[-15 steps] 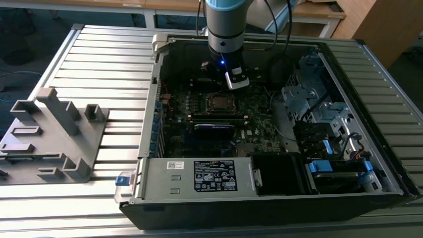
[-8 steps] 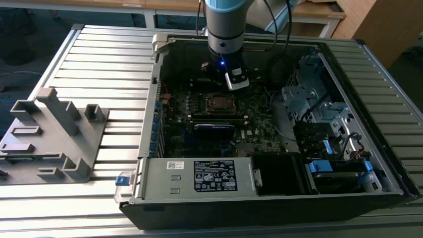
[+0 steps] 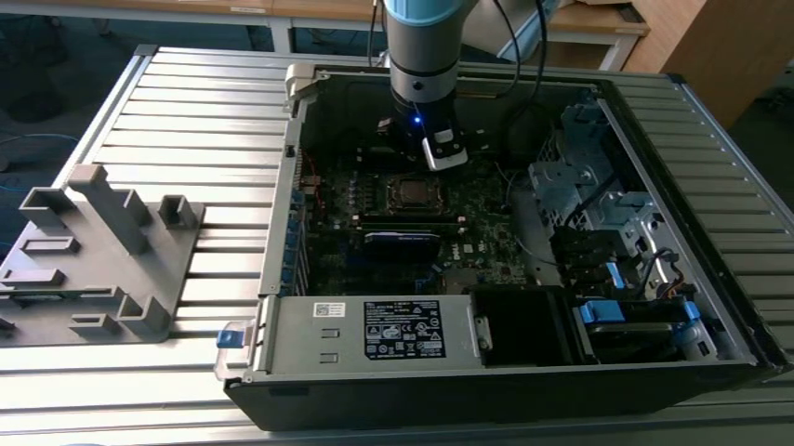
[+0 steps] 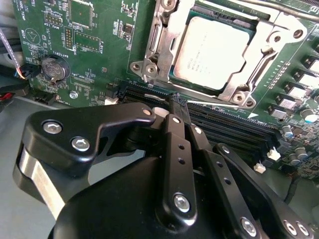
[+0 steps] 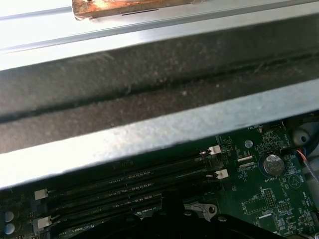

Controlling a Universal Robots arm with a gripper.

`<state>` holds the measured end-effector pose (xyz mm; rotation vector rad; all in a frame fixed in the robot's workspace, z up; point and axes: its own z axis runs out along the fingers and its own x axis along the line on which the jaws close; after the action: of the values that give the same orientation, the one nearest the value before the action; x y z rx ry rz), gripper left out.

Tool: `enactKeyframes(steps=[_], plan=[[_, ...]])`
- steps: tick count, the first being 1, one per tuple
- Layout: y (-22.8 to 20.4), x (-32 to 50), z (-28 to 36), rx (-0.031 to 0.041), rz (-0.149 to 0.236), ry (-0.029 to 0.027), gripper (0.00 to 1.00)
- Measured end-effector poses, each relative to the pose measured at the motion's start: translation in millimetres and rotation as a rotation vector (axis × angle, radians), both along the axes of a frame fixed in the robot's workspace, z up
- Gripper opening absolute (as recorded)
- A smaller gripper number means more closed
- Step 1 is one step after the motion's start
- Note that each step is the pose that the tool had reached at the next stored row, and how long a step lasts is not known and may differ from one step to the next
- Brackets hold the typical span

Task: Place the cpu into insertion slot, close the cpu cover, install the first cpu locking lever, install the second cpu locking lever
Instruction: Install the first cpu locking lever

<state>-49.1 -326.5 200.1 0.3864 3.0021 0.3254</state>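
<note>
The cpu (image 4: 209, 52) lies flat in the insertion slot (image 4: 238, 94) of the green motherboard (image 4: 99, 55), grey top up. The silvery cpu cover (image 4: 162, 42) lies down around it, framing the chip. A thin metal lever rod (image 4: 261, 64) runs along one side of the socket and another (image 4: 279, 6) along the far side. My gripper (image 4: 175, 102) hangs just off a socket corner, over the memory slots, fingers together with nothing seen between them. In the exterior view the gripper (image 3: 429, 156) hovers just behind the socket with the cpu (image 3: 410, 191).
The open computer case has a metal wall (image 5: 149, 84) close behind the gripper. Black memory slots (image 4: 234, 129) and a coin battery (image 4: 54, 68) lie near the socket. A drive cage (image 3: 583, 177), a power supply (image 3: 372, 330) and a grey fixture (image 3: 99, 251) stand around.
</note>
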Motion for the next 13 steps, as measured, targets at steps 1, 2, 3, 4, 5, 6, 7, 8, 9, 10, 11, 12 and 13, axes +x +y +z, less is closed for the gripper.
enactKeyframes(steps=[1,2,3,4,5,6,7,8,9,10,11,12,13], plan=[[0.0,0.0,0.0,0.0000,0.000,0.0000,0.10],[0.0,0.0,-0.1,0.0001,0.000,-0.0001,0.10],[0.0,0.0,-0.1,0.0002,0.000,-0.0001,0.10],[0.0,0.0,-0.2,0.0001,0.000,-0.0001,0.10],[0.0,0.0,-0.2,0.0002,0.000,-0.0001,0.10],[0.0,0.0,-0.3,0.0002,0.000,-0.0001,0.10],[0.0,0.0,-0.3,0.0001,0.000,-0.0001,0.10],[0.1,0.1,-0.6,-0.0001,0.000,-0.0002,0.10],[0.1,0.1,-0.8,-0.0007,0.000,-0.0003,0.10],[0.1,0.1,-1.1,-0.0010,0.000,-0.0003,0.10],[0.0,0.0,-1.5,-0.0011,0.000,-0.0002,0.10],[0.0,0.0,-2.1,-0.0012,0.000,-0.0002,0.10],[0.0,0.1,-2.6,-0.0012,0.000,-0.0002,0.10]])
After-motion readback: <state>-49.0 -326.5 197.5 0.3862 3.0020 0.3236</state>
